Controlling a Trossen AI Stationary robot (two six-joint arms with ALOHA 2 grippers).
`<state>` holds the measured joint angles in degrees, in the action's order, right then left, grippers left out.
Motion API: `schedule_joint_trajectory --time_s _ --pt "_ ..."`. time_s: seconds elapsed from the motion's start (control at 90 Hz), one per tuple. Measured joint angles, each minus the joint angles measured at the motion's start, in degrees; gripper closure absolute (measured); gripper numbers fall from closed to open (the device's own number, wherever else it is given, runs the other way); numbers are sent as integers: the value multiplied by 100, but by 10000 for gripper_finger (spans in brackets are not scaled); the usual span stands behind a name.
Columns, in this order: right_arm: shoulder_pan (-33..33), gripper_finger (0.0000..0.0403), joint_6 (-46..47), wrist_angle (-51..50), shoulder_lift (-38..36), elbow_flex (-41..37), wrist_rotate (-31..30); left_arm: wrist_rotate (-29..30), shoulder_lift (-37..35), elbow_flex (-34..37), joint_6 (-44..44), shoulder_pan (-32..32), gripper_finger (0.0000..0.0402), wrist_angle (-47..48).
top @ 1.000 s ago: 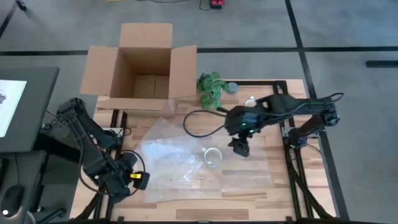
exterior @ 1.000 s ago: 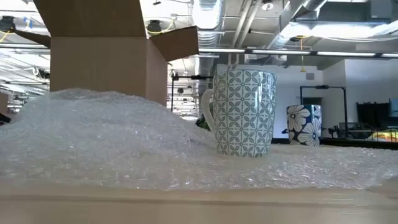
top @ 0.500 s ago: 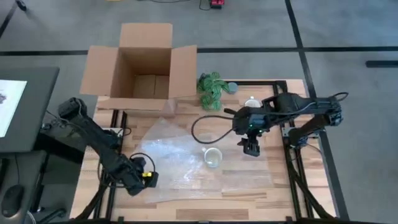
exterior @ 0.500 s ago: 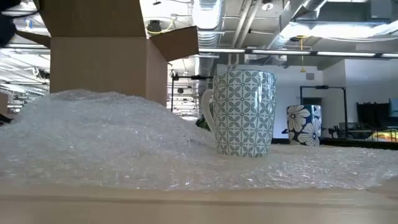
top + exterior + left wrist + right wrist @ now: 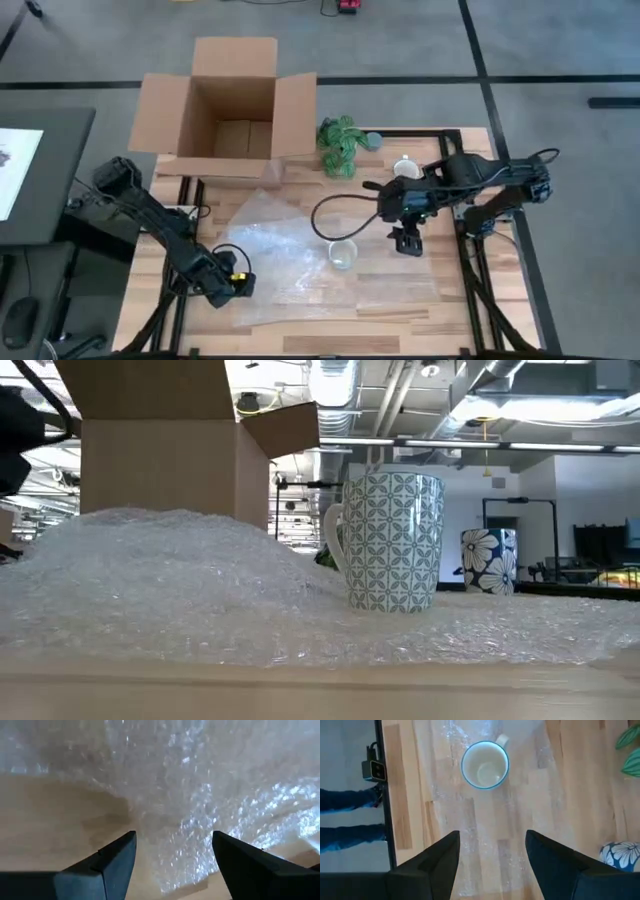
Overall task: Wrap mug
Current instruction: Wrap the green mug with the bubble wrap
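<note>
A patterned mug point(image 5: 342, 254) point(image 5: 392, 540) point(image 5: 485, 764) stands upright, its base on a clear bubble wrap sheet point(image 5: 300, 250) point(image 5: 170, 575) point(image 5: 200, 795) spread over the wooden table point(image 5: 300, 335). My left gripper point(image 5: 236, 288) point(image 5: 172, 857) is open above the sheet's near left corner, touching nothing. My right gripper point(image 5: 407, 243) point(image 5: 492, 852) is open above the sheet, to the right of the mug.
An open cardboard box point(image 5: 232, 100) stands at the far left. A green plant point(image 5: 340, 142) and a flowered mug point(image 5: 405, 166) point(image 5: 490, 560) sit at the far side. A cable point(image 5: 335, 205) loops above the sheet. Bare wood lies along the near edge.
My left gripper has moved toward the table's right, over the sheet's near left corner. My right gripper has drawn away from the mug toward the right edge. The mug and the sheet have stayed put.
</note>
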<state>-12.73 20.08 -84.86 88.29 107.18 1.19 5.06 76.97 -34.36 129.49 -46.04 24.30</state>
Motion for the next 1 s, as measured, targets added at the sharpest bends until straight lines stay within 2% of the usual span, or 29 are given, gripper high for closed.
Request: schedule_joint_trajectory --time_s 0.133,0.256,0.522,0.733,1.0 --pt "0 189 92 2 0 0 0 -3 0 181 -22 -2 197 -217" --pt "0 189 135 4 0 0 -2 -3 0 187 -116 -2 242 -264" --pt "0 189 267 11 2 0 -114 13 -83 79 -361 -4 388 -491" --pt "-46 189 394 4 2 0 -116 11 -462 -560 -633 -4 399 50" --pt "-73 189 387 7 20 0 -119 289 -860 -1588 -886 15 401 1384"
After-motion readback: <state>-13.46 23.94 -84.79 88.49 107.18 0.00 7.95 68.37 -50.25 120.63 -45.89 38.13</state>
